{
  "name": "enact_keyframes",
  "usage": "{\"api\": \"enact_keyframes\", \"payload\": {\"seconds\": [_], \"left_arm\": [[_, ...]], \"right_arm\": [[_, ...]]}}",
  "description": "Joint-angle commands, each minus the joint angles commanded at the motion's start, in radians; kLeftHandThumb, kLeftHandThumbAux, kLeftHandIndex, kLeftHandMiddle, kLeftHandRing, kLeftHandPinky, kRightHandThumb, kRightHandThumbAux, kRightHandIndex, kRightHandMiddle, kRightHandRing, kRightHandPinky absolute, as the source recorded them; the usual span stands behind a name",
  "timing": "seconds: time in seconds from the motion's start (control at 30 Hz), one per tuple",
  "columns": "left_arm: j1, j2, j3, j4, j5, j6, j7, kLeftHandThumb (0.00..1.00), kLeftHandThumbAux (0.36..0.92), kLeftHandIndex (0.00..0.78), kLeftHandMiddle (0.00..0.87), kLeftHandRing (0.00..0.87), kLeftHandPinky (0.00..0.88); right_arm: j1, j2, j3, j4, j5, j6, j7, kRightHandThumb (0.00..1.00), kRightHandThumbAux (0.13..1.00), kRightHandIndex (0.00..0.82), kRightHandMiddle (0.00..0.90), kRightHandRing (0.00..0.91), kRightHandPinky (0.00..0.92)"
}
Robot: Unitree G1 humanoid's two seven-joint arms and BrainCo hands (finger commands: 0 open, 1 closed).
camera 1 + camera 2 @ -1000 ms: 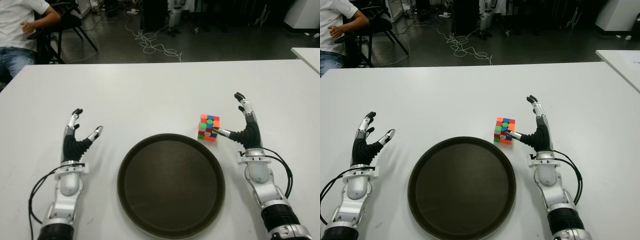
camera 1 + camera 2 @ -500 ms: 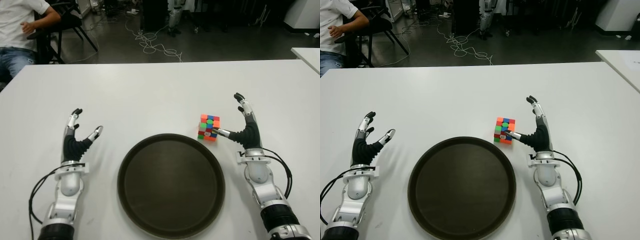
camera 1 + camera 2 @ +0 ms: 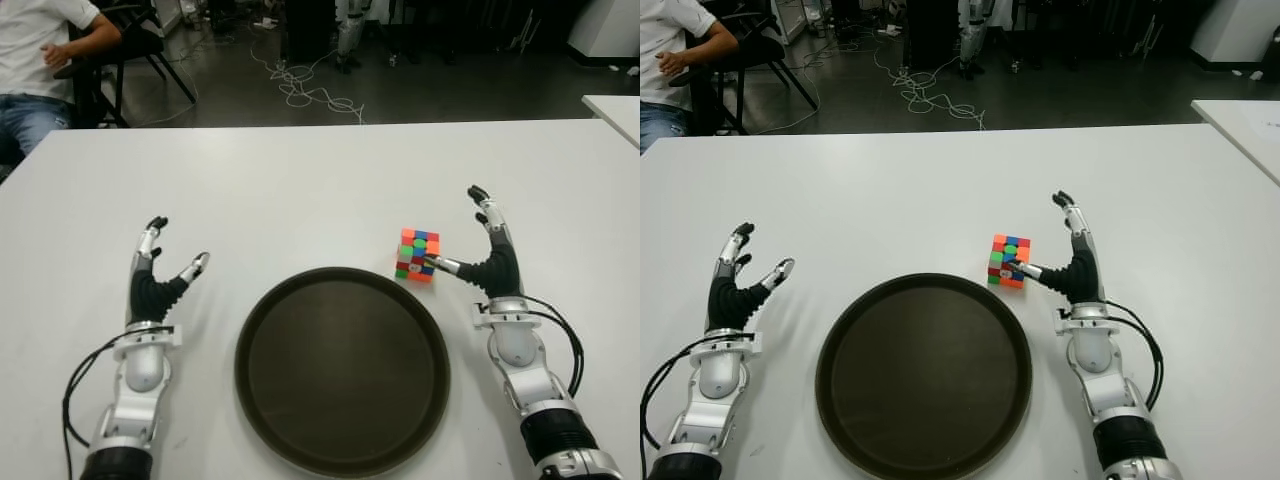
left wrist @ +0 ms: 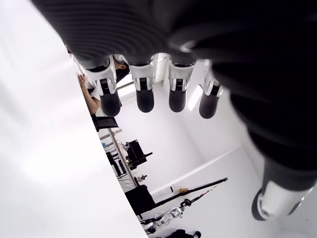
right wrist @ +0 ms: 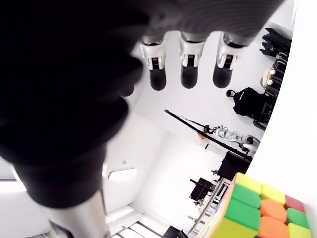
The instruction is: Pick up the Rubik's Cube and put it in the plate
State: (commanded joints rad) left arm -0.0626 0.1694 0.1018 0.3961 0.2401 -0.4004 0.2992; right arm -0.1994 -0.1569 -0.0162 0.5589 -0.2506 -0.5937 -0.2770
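Even overhead light falls on the white table (image 3: 300, 180), which reads bright and slightly washed out, while the floor (image 3: 420, 90) behind it stays dim. Shadows are soft and short, with a faint sheen on the dark plate (image 3: 342, 370). Both wrist views are backlit: the near fingers (image 4: 143, 94) go black and blurred, the room behind overexposed and bent at the edges.

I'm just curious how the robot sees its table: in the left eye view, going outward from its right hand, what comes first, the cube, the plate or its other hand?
From the right hand:
1. Rubik's Cube, just to its left, by the thumb.
2. Plate, toward the table's middle, nearer the robot.
3. Left hand, far across on the left side.
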Motion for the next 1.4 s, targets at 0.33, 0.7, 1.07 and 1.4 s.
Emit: {"api": "enact_keyframes", "payload": {"seconds": [0.33,0.7,1.07,1.4], "left_arm": [[0.002,0.001,0.0,-0.006,-0.005,0.017,-0.014,0.0,0.651,0.0,0.0,0.0,0.003],[0.002,0.002,0.004,-0.008,-0.017,0.024,-0.023,0.0,0.649,0.0,0.0,0.0,0.021],[0.002,0.0,0.004,0.001,-0.019,0.023,-0.014,0.0,0.652,0.0,0.0,0.0,0.011],[-0.004,-0.003,0.002,0.01,-0.015,0.025,-0.008,0.0,0.671,0.0,0.0,0.0,0.002]], "right_arm": [[0.009,0.006,0.0,-0.028,0.01,0.022,0.011,0.0,0.901,0.0,0.0,0.0,0.001],[0.013,-0.002,0.003,-0.031,-0.011,0.009,0.0,0.0,0.902,0.005,0.003,0.0,0.017],[-0.035,-0.027,-0.007,0.027,-0.012,-0.013,-0.004,0.0,0.871,0.005,0.007,0.0,0.008],[-0.158,-0.086,-0.013,0.122,-0.01,-0.017,0.02,0.0,0.834,0.015,0.007,0.0,0.025]]}}
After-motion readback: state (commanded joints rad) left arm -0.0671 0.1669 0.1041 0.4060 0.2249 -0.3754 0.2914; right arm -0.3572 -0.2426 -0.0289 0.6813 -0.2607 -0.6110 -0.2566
